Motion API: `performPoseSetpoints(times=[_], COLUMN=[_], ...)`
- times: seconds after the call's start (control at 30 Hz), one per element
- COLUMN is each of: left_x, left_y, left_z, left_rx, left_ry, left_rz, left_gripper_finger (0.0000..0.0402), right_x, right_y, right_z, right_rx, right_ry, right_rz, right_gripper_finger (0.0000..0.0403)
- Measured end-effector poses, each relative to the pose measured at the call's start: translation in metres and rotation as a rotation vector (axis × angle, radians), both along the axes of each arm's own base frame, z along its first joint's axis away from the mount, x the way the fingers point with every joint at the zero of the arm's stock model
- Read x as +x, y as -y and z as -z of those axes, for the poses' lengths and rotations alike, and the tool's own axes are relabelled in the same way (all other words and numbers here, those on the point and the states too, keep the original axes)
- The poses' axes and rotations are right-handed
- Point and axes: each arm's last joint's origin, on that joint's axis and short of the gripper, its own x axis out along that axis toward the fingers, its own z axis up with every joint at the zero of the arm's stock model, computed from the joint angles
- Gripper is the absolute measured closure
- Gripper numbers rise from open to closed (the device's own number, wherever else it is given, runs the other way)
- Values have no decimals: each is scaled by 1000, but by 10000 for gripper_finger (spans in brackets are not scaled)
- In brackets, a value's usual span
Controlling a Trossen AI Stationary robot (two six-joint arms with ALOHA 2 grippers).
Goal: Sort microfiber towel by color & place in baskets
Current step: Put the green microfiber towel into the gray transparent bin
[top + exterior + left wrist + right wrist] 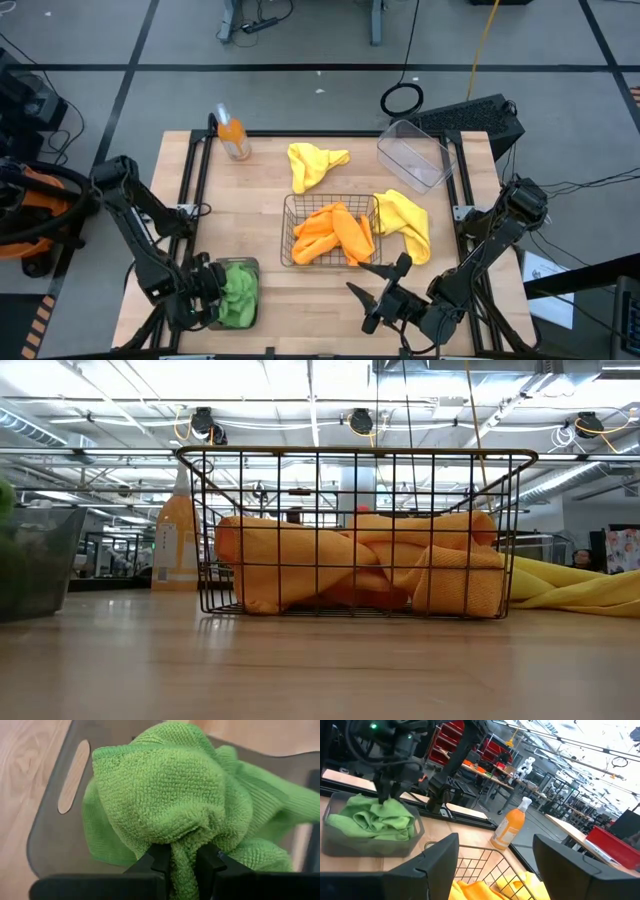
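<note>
The left hand (182, 865) pinches a fold of the green towel (170, 800), which lies bunched in the grey tray (247, 268). The tray sits left of the wire basket (329, 232), near the front edge of the tabletop (270, 180).

The right hand (385, 283) hangs just right of the basket's front corner, fingers spread wide, holding nothing.

Locations, relative to the basket:
- Orange towels (334, 234): inside it.
- One yellow towel (407, 222): touching its right side.
- Second yellow towel (313, 163): just behind it.
- Clear tub (416, 155): behind and to the right, with no towel in it.
- Bottle (233, 138): behind and to the left.

Handling, as a judgement: the towels are light, soft and limp. They will sag and trail when lifted and will not slip from a firm pinch. Take hold at a raised fold or peak of the bunch, not at a flat edge lying on the wood.

Clearance: the nearer yellow towel lies against the basket wire, so a trailing corner could snag there. It lies well in from the right edge of the tabletop. Open wood lies between the basket and the tub, giving room to carry a towel across. The tub stands at the back right corner, so a hard push could shift it off.
</note>
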Motion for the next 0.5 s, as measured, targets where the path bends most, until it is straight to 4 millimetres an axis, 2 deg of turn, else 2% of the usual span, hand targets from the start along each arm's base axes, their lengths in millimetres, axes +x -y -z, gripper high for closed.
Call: performPoseSetpoints(times=[0.17, 0.37, 0.5], left_x=[11, 26, 36], left_y=[-1, -10, -16], left_z=[9, 12, 21], left_rx=[-12, -22, 22], left_ry=[-82, -107, -153], left_rz=[-41, -108, -128], left_gripper_finger=[346, 302, 272], right_x=[5, 11, 11], right_y=[5, 12, 13], right_z=[0, 0, 1], right_rx=[0, 6, 14], right_ry=[0, 3, 7], right_rz=[17, 39, 43], right_gripper_finger=[156, 156, 156])
